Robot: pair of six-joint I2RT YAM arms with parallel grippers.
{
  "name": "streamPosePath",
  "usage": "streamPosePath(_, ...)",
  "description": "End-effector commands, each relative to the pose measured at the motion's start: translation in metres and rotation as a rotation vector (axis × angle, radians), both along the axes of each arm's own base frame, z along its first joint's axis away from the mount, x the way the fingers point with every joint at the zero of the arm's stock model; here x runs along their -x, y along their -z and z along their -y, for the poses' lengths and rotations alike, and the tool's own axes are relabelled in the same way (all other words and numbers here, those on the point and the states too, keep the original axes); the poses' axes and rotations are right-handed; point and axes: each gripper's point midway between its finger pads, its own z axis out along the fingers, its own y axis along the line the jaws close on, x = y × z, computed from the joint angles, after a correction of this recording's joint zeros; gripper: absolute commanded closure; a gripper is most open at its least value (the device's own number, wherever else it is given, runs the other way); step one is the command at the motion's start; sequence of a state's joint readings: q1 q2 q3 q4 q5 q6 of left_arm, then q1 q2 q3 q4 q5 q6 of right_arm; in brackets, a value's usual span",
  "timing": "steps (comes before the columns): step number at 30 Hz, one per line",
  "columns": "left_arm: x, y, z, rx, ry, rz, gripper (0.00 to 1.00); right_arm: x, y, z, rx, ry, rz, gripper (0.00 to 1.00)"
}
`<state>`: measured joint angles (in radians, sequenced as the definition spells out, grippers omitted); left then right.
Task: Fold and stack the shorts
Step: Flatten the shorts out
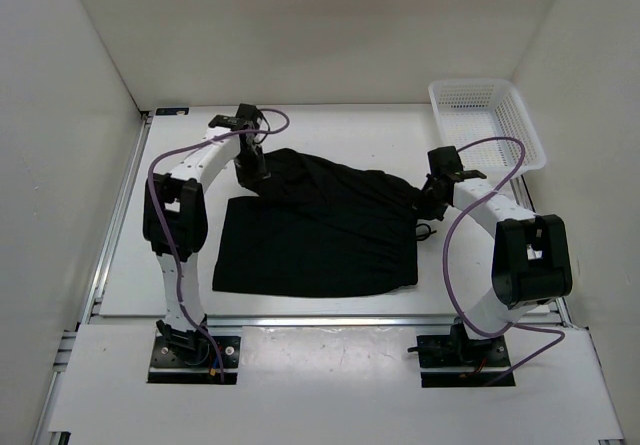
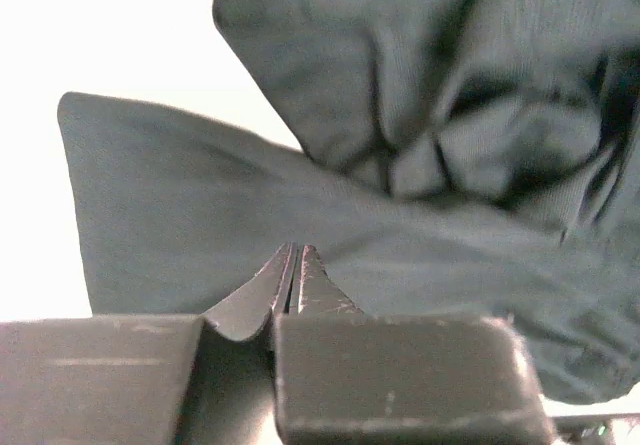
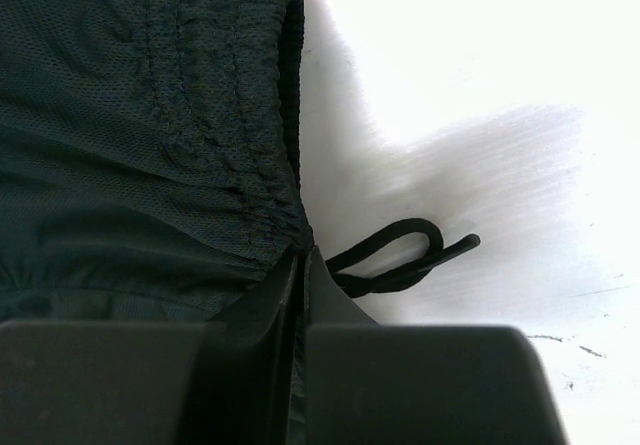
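Black shorts [image 1: 320,240], part-folded on tabletop [image 1: 350,130], far edge spanning between both claws. Left claw [image 1: 252,175] shut but empty above the fabric. Right claw [image 1: 430,203] clamped tight on the waistband beside the drawstring [image 3: 395,257], presumably so the edge carries over evenly.

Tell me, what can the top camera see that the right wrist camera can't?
Only the top view: the whole shorts spread out, the left gripper shut but empty above them, and the white basket. Only the right wrist view: the tiny stitches on the waistband. Both: the black shorts, the right gripper shut on their waist edge, the drawstring and the white table.
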<state>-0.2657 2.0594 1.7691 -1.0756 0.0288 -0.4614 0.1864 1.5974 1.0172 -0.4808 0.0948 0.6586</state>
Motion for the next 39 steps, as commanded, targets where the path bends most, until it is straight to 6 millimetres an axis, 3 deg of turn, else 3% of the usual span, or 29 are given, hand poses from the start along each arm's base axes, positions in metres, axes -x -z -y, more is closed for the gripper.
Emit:
streamPosePath(1, 0.017, -0.009, 0.03, 0.079, 0.082, 0.029, 0.9, 0.002, -0.014, 0.004, 0.027, -0.008, 0.027, 1.0)
streamPosePath(4, 0.024, 0.0, 0.034, 0.093, 0.086, 0.019, 0.48, 0.005, -0.01, 0.006, 0.042, -0.035, 0.019, 0.99)
streamPosePath(5, 0.026, 0.0, 0.035, 0.082, 0.081, 0.021, 0.24, 0.006, -0.009, 0.005, 0.041, -0.053, 0.004, 0.92)
streamPosePath(6, 0.03, 0.005, 0.031, 0.061, 0.064, 0.008, 0.0, 0.006, -0.011, 0.005, 0.041, -0.053, 0.002, 0.77)
streamPosePath(9, 0.035, 0.018, 0.025, 0.033, 0.058, -0.006, 0.0, 0.008, -0.018, 0.004, 0.039, -0.079, 0.024, 0.56)
streamPosePath(11, 0.04, 0.029, 0.023, 0.026, 0.049, -0.034, 0.01, 0.01, -0.019, 0.005, 0.038, -0.079, 0.027, 0.54)
streamPosePath(13, 0.053, 0.045, 0.019, 0.011, 0.048, -0.081, 0.11, 0.014, -0.016, 0.002, 0.026, -0.096, 0.016, 0.53)
streamPosePath(16, 0.072, 0.065, 0.023, 0.052, 0.035, -0.14, 0.59, 0.024, -0.01, -0.008, 0.01, -0.13, 0.002, 0.53)
streamPosePath(17, 0.079, 0.069, 0.021, 0.048, 0.022, -0.16, 0.81, 0.028, -0.01, -0.017, -0.004, -0.158, 0.009, 0.53)
streamPosePath(18, 0.084, 0.07, 0.019, 0.046, 0.021, -0.167, 0.9, 0.036, -0.004, -0.023, -0.026, -0.18, -0.01, 0.55)
streamPosePath(21, 0.107, 0.07, 0.01, 0.03, 0.009, -0.19, 0.9, 0.044, 0.002, -0.037, -0.046, -0.208, -0.02, 0.62)
streamPosePath(25, 0.12, 0.053, 0.005, 0.042, 0.011, -0.154, 0.9, 0.056, 0.016, -0.038, -0.043, -0.208, -0.059, 0.99)
streamPosePath(30, 0.117, 0.015, 0.004, 0.046, 0.011, -0.106, 0.9, 0.062, 0.009, -0.024, 0.009, -0.182, -0.031, 0.99)
streamPosePath(32, 0.094, -0.014, 0.01, 0.059, 0.011, -0.03, 0.79, 0.065, 0.004, -0.015, 0.06, -0.19, -0.033, 0.99)
streamPosePath(33, 0.085, -0.023, 0.009, 0.063, 0.012, -0.011, 0.54, 0.064, -0.001, -0.012, 0.075, -0.193, -0.023, 0.94)
streamPosePath(34, 0.079, -0.026, 0.011, 0.06, 0.012, -0.021, 0.39, 0.059, -0.009, -0.01, 0.095, -0.204, -0.009, 0.82)
streamPosePath(35, 0.056, -0.049, 0.019, 0.082, 0.014, 0.048, 0.29, 0.061, -0.015, -0.009, 0.112, -0.216, -0.005, 0.5)
streamPosePath(36, 0.047, -0.056, 0.024, 0.097, 0.027, 0.062, 0.27, 0.054, -0.027, -0.007, 0.127, -0.204, 0.028, 0.4)
streamPosePath(37, 0.036, -0.05, 0.029, 0.1, 0.029, 0.044, 0.27, 0.052, -0.031, -0.005, 0.142, -0.208, 0.034, 0.34)
streamPosePath(38, 0.018, -0.072, 0.041, 0.118, 0.044, 0.096, 0.33, 0.051, -0.038, -0.003, 0.152, -0.202, 0.042, 0.29)
streamPosePath(39, 0.01, -0.075, 0.048, 0.121, 0.053, 0.105, 0.47, 0.049, -0.042, -0.002, 0.159, -0.197, 0.047, 0.29)
